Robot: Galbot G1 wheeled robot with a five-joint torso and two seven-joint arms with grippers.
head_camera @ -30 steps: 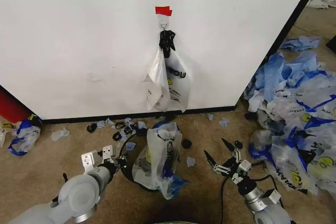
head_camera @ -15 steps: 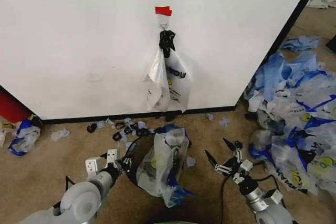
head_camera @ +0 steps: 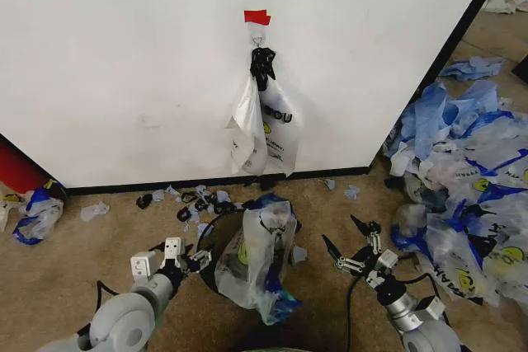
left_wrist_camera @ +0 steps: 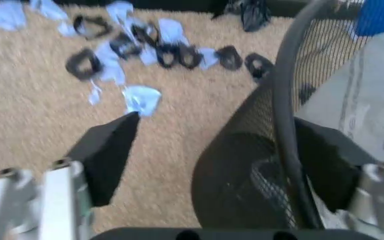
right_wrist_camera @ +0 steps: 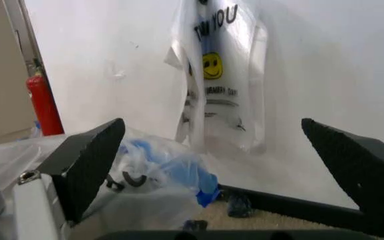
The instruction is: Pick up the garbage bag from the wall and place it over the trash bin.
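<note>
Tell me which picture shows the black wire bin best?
The left wrist view: the trash bin is close up, so you see its mesh wall and round rim, with the open left pincer straddling that rim. The head view shows the whole bin small, mostly covered by a bag. In the right wrist view the bag covers it.

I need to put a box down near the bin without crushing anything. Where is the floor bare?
Bare carpet lies left of the trash bin, between the left pincer and the blue bag by the wall. Scraps crowd the wall's base; a bag pile fills the right.
</note>
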